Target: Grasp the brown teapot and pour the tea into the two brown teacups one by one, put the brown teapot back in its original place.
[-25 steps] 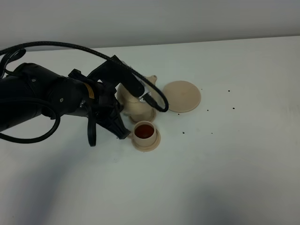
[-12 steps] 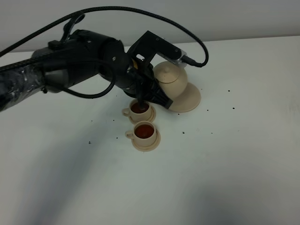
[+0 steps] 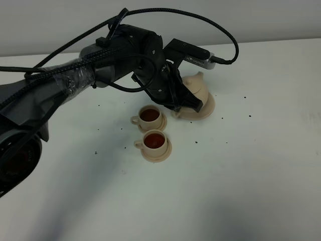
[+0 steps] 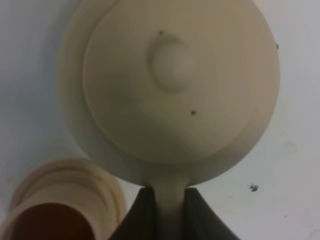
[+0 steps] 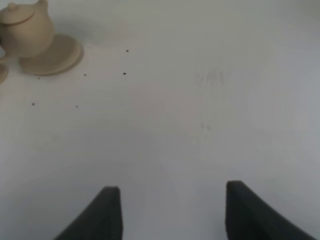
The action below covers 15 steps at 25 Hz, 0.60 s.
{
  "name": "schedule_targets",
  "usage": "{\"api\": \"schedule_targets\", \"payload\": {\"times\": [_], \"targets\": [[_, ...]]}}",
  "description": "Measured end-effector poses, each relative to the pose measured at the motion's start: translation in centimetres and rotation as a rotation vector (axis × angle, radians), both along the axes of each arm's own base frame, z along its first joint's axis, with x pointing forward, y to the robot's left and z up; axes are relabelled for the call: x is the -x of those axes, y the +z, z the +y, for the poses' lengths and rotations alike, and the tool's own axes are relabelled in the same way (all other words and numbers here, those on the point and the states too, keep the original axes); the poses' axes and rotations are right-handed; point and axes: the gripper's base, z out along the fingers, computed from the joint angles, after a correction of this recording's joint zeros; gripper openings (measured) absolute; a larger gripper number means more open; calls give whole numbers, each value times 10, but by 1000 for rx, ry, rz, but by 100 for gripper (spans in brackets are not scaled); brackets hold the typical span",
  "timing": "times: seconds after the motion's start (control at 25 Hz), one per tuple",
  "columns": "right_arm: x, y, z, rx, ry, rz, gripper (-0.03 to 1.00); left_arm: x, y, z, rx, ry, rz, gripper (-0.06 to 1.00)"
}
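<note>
left end effector (image 4: 167,210) was clamped on the loop handle of the brown teapot (image 3: 196,88), seen in the left wrist view as two dark fingers (image 4: 142,212) pinching the tan handle between them. the teapot sat over the wide saucer (image 3: 208,108), its original place, at the far side of the white counter (image 3: 241,175); whether its base was fully down on the saucer could not be told from the high view, since the arm covered the near side. both brown teacups (image 3: 150,115) (image 3: 154,140) held dark tea and stood on their own saucers just beside the teapot. right end effector (image 5: 170,210) hung with its jaws spread apart over bare counter, holding nothing. risks as judged: if the left end effector let go while the pot was tilted or off-centre on the saucer, it could rock or slide off the rim; on withdrawal, the wrist or the trailing cable (image 3: 150,12) might brush the nearer-to-pot cup and spill it, given how closely they stand. view differences: the left wrist view showed the grip on the handle and the lid knob (image 4: 172,62) square-on, which the high view hid behind the arm; the right wrist view showed the teapot (image 5: 25,30) in side profile on the saucer, spout upward and body looking upright; only the high view showed both cups filled.
</note>
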Motion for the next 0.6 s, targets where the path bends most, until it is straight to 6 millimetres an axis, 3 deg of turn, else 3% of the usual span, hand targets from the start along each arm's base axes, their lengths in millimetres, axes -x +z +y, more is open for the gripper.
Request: {"api": "schedule_targets", "payload": {"times": [0.28, 0.6], "targets": [[0, 0, 0, 0, 0, 0, 49, -2, -18, -4, -30, -18, -5, 15], [0, 0, 0, 0, 0, 0, 49, -5, -18, -3, -46, -33, -50, 15]]}}
